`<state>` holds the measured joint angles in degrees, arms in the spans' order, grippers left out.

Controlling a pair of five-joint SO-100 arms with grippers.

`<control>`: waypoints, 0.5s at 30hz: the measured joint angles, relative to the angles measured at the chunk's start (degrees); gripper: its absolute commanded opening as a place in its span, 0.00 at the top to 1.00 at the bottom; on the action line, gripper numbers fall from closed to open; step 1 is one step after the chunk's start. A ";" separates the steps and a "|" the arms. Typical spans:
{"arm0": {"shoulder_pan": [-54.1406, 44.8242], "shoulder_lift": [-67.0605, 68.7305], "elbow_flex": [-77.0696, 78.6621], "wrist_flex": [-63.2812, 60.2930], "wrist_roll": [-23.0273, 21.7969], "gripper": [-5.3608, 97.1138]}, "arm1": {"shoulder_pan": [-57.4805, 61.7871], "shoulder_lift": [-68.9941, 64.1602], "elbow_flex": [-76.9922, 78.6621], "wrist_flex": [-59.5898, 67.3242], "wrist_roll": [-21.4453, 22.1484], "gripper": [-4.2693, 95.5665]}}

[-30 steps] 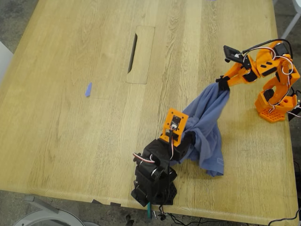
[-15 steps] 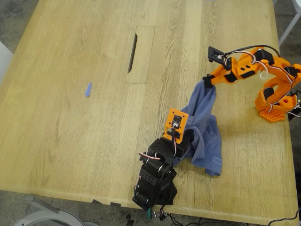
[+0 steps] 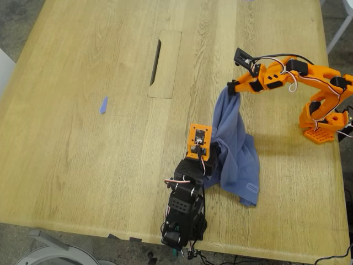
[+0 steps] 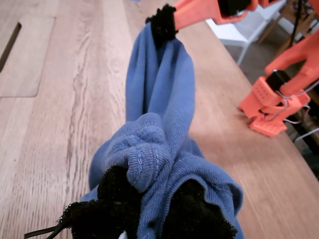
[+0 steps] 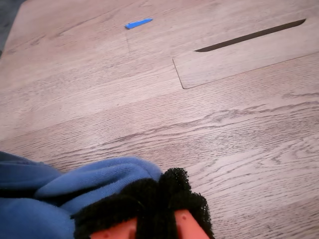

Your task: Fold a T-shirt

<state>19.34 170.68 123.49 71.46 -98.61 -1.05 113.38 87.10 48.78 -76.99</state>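
A: Where does the T-shirt (image 3: pixel 234 146) sit on the table (image 3: pixel 83 138)?

B: We note it bunched in the exterior view's right half, strung between our two arms. Its lower part lies crumpled on the wood beside the black arm; its upper part rises as a twisted rope to the orange arm.

A: State of my first gripper (image 4: pixel 147 211)?

B: It rides the black arm at the near edge. We record both padded fingers (image 4: pixel 117 191) clenched on a wad of the blue cloth, fabric bulging between them.

A: And my second gripper (image 5: pixel 159 201)?

B: On the orange arm, reaching in from the exterior view's right. We see its black pads (image 5: pixel 174 186) pressed together, pinching a fold of the shirt, lifted off the table.

A: Anything else logged?

B: A small blue scrap (image 3: pixel 103 105) lies well apart, on the exterior view's left. A rectangular panel with a dark slot (image 3: pixel 165 63) is set into the tabletop, farther back, between scrap and shirt.
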 measured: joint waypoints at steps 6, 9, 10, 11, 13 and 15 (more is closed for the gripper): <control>-5.19 0.09 7.38 -9.14 0.00 0.95 | 2.02 -0.26 7.29 -8.26 0.00 0.96; -8.00 0.09 10.72 -13.36 0.00 0.95 | 2.55 -1.14 10.20 -12.39 0.00 0.96; -8.88 0.09 11.87 -14.68 0.00 0.95 | 2.64 -1.67 10.81 -13.62 0.00 0.96; -9.76 0.09 12.92 -16.00 0.00 0.95 | 2.72 -2.29 11.43 -15.03 -0.26 0.96; -11.60 0.09 15.29 -18.46 0.35 0.95 | 3.08 -3.69 12.22 -17.75 -0.44 0.96; -13.54 -0.09 17.40 -20.74 0.53 0.95 | 3.52 -5.45 12.30 -19.95 -0.53 0.96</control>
<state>5.80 170.60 140.89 50.71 -98.09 2.46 107.93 99.40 28.83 -77.52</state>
